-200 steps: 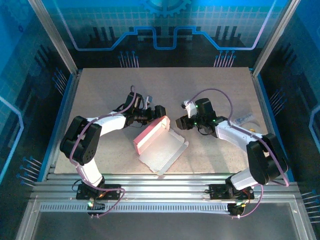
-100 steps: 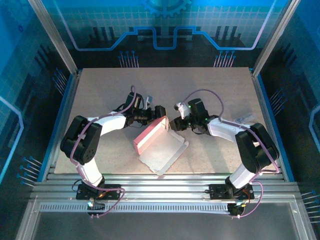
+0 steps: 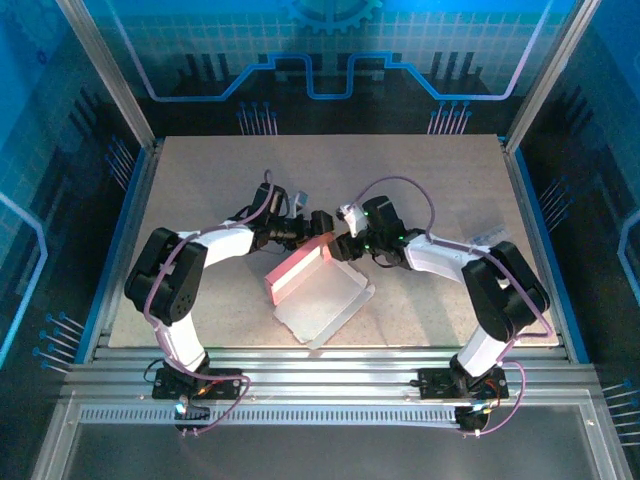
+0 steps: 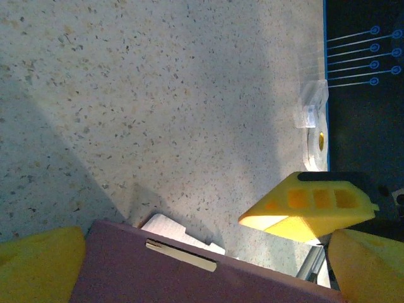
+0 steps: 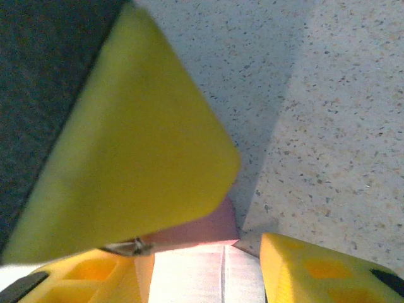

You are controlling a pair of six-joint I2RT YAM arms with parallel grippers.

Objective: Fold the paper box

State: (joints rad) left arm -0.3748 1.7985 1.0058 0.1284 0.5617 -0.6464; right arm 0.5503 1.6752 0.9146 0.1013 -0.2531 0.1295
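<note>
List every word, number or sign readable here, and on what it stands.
None can be read.
The paper box carries no print.
The back wall bears a gear drawing and circuit lines, no letters.
The small roll is too small to tell.

Pink paper box (image 3: 300,268), whitish inside, speckled beige table (image 3: 420,180), yellow claw fingers (image 4: 38,262)
</note>
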